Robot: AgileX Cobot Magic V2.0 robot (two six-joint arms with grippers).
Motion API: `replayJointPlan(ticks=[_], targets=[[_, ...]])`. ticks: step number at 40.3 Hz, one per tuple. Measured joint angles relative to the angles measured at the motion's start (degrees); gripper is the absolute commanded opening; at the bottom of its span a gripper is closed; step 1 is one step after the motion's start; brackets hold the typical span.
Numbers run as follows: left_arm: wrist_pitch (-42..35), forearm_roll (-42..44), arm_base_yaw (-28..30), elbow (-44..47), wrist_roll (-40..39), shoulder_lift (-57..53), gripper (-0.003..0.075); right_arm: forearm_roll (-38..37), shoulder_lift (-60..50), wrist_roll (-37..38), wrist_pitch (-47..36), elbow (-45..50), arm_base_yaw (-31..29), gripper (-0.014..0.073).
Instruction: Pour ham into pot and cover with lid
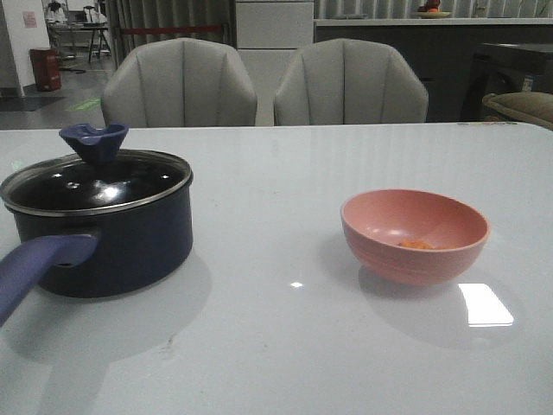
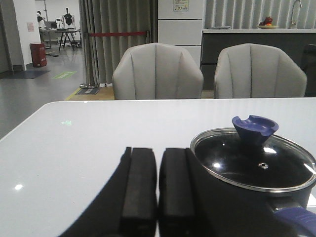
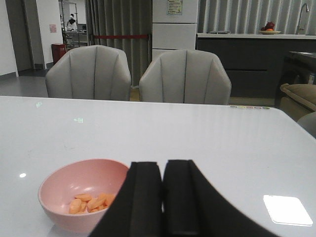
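pot (image 1: pixel 112 233): dark navy saucepan on the robot's left side of the white table (image 1: pixel 285 346). long blue-purple handle (image 1: pixel 39 268) points toward the robot, prob so an arm can steady it.
lid (image 1: pixel 95 186): dark glass w/ steel rim, seated flat on the pot rim, so the pot is closed. it has to come off before any pour.
knob (image 1: pixel 93 141): dark blue funnel shape, upright at lid centre, top unobstructed; the obvious grip point.
pink bowl (image 1: pixel 415 233): on the robot's right side of the table, well apart from the pot, upright.
ham (image 3: pixel 91 202): a few small orange bits low inside the bowl. none seen in the pot; its inside is dark through the glass.
left fingers (image 2: pixel 158 192): pads part open w/ a small gap, holding nothing. they sit just beside the pot, lid side, not touching it as far as i can tell.
right fingers (image 3: pixel 163 197): also part open w/ a small gap, empty, high above the table and well back from the bowl.
arms: neither shows in the front view.
stage: looks like the start; each arm is parked on the side of its own item, left for lid, right for bowl.
background: two grey chairs (image 1: pixel 181 86) behind the table.
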Motion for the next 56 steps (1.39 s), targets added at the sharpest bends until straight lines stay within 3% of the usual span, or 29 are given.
replayJointPlan(ticks=[38, 49, 56], targets=[[-0.27, 0.00, 0.00, 0.00, 0.00, 0.00, 0.0113, 0.00, 0.00, 0.00, 0.00, 0.00, 0.00, 0.0150], [-13.53, 0.00, 0.00, -0.12, 0.00, 0.00, 0.0113, 0.00, 0.00, 0.00, 0.05, 0.00, 0.00, 0.0150], [-10.54, 0.00, 0.00, -4.89, 0.00, 0.00, 0.0113, 0.00, 0.00, 0.00, 0.05, 0.00, 0.00, 0.0150]])
